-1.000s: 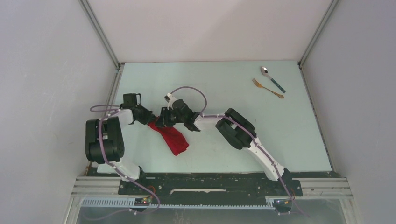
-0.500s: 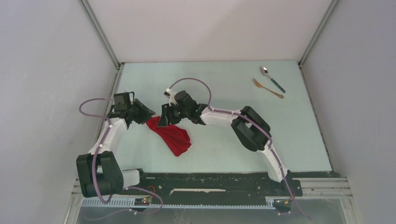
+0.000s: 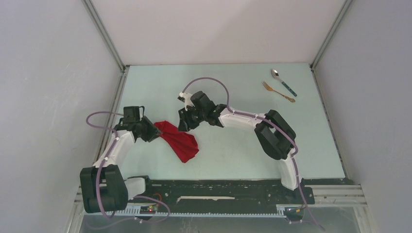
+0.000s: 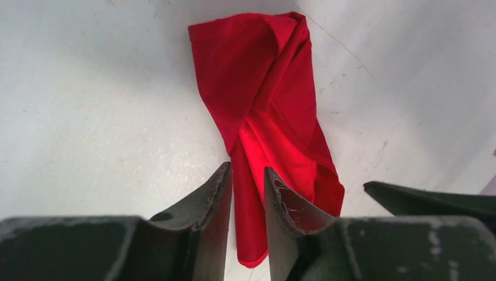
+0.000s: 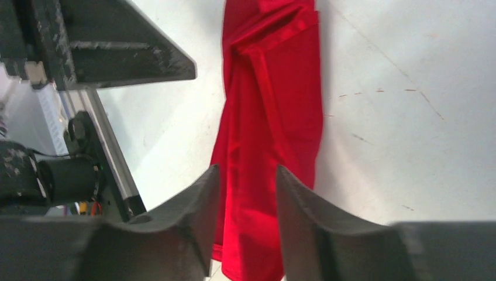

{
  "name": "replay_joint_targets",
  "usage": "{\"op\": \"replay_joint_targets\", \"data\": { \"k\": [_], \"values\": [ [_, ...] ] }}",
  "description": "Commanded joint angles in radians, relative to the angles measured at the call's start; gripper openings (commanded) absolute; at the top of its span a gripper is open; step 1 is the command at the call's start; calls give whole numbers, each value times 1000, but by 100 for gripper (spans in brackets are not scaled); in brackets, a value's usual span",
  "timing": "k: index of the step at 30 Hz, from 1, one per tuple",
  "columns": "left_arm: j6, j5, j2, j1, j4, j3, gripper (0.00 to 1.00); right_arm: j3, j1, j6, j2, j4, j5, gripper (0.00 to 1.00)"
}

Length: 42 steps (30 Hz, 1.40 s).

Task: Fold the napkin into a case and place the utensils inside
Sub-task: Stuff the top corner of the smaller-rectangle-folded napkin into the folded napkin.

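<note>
On the left-centre of the surface [image 3: 233, 82], the napkin [image 3: 179, 141] lies as a bunched, elongated heap with loose creases and an overlapping flap. It is not spread flat and it is not a strip with squared, layered edges, so no case has been formed.

The left gripper [image 3: 154, 136] is at the napkin's left corner. In the left wrist view, the gripper [image 4: 247, 170] has its fingers drawn close, with a narrow gap between them. Red cloth [image 4: 263, 105] shows through that gap and its creases converge toward it. The views do not show whether the fingers pinch the cloth or sit just above it.

The right gripper [image 3: 184, 125] is at the napkin's far edge. In the right wrist view, the gripper [image 5: 245, 170] has a somewhat wider gap, with cloth [image 5: 269, 117] running through it. Contact cannot be confirmed here either.

The spoon [image 3: 283, 81] and the fork [image 3: 278, 91] lie side by side at the far right corner of the surface, well apart from the napkin and from both grippers.

Assessment: the task is at an early stage. Remaining steps:
1. Flatten the napkin.
2. Fold it into the case.
3. Fetch both utensils.
4. Insert both utensils into the case.
</note>
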Motion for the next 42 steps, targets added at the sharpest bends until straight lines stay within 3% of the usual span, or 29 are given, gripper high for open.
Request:
{"op": "replay_joint_targets", "data": {
  "k": [1,6,11,17,26,29,33,37,39,42],
  "values": [
    [31,-61,64,-20,37,26,31,79,-51,67,108,65,-121,44],
    [37,-174,164,-84,26,85,33,172,-37,230,237,200,-195,43],
    [11,-266,177,-88,42,88,32,246,-14,271,324,218,-199,40],
    [-7,-276,245,-119,54,122,32,279,-3,311,380,243,-169,33],
    [1,-285,291,-151,47,160,28,294,14,326,407,237,-124,30],
    [-8,-284,252,-161,42,133,31,288,18,342,409,207,-86,30],
    [-45,-320,76,-148,0,62,40,238,27,349,379,196,-41,29],
    [-87,-240,-61,-23,-14,-16,49,212,37,350,345,155,19,30],
    [-98,-175,-69,12,-4,-44,49,203,42,353,332,135,43,30],
    [-98,-109,-16,12,40,-71,40,186,48,369,307,122,70,30]
  ]
}}
